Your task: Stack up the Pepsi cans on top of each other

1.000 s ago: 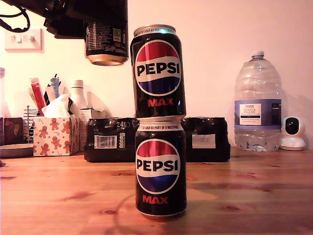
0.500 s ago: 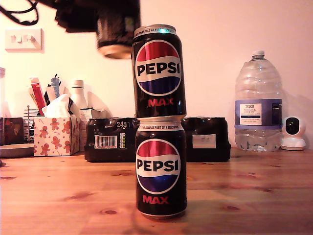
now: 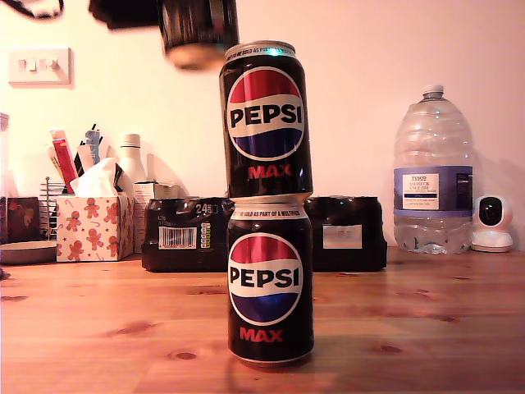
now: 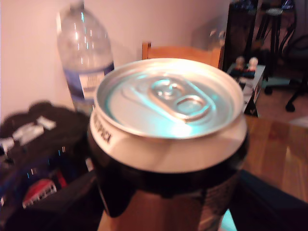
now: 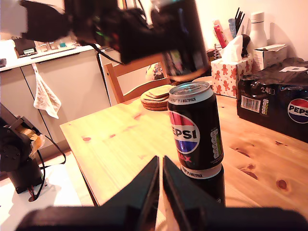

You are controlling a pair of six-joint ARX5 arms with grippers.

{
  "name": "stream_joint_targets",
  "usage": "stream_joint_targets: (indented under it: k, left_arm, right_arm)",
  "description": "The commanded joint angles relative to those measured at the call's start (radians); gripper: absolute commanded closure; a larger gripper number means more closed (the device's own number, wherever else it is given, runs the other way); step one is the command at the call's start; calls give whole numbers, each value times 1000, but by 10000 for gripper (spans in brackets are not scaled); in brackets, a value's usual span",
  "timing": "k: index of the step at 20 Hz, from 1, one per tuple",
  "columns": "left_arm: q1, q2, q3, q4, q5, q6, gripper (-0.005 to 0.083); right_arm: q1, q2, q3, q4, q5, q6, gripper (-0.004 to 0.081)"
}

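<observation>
Pepsi cans [image 3: 267,201] stacked two high, "PEPSI MAX".

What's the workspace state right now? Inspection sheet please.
Surface: wooden table, bare around the stack.
Job's things: upper can stands upright on lower can; third can is held in the air, to the exterior view's left of the stack's top, blurred.
Clutter: multipack, water bottle, tissue box and small white camera, all behind the stack.
Grippers: my first gripper is shut on the third can; my second gripper has its fingers together, holding nothing.
Cables: black cables at the arms.
Surroundings: wall switch, chair at the table's far end.
</observation>
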Motion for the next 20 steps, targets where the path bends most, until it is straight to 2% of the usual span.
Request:
stream_joint_targets:
  k: [1,8,10,12,20]
  left_arm:
    - [-11,-30,34,35,5,-16,468]
    - [-90,-34,34,35,12,-39,468]
    - [-108,-34,34,35,11,-39,468]
    - [-119,-33,34,35,11,-39,468]
    - [-142,-3,34,41,4,-39,468]
  right_arm:
    - [3,5,-12,4,0,7,782]
    - [3,3,-12,37,1,-35,782]
    - [3,3,-12,58,23,-48,782]
    - [3,3,-12,59,49,-62,782]
    - [3,3,-12,57,50,-61,782]
